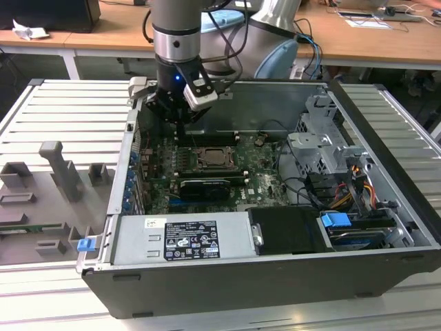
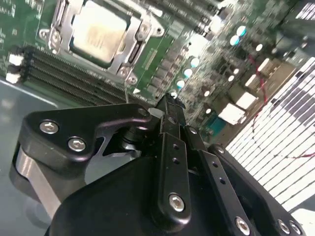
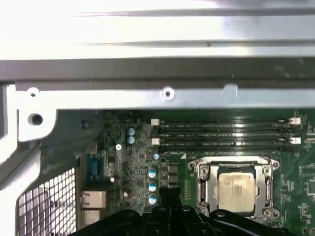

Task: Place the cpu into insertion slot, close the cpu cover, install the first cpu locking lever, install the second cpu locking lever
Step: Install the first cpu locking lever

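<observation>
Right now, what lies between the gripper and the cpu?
In the first wrist view, a strip of green circuit board, then the cpu cover rim, separate the gripper from the cpu.

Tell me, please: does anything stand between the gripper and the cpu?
Nothing visible does. In the first wrist view the gripper hangs over the green board beside the cpu, which lies face up, framed by the cpu cover.

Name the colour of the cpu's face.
The flat square cpu is pale silvery-beige; clearest in second wrist view.
</observation>
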You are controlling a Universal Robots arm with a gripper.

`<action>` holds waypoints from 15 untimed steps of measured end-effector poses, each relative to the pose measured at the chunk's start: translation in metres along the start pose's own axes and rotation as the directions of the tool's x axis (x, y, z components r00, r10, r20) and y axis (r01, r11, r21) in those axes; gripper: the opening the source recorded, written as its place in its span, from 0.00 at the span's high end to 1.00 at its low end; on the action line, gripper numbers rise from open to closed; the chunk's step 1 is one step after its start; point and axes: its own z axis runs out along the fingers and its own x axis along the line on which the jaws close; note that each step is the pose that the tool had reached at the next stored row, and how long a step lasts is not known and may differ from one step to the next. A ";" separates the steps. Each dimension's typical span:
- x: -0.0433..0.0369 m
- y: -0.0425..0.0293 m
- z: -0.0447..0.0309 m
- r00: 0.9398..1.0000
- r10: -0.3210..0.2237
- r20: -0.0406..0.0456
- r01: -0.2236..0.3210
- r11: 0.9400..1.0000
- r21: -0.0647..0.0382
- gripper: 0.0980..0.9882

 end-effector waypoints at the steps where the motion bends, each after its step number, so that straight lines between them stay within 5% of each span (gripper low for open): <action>1: 0.0000 0.0018 0.0003 1.000 0.000 0.000 0.000 1.000 0.000 0.99; 15: -0.0094 0.0035 0.0011 1.000 -0.001 0.000 0.001 1.000 0.000 0.99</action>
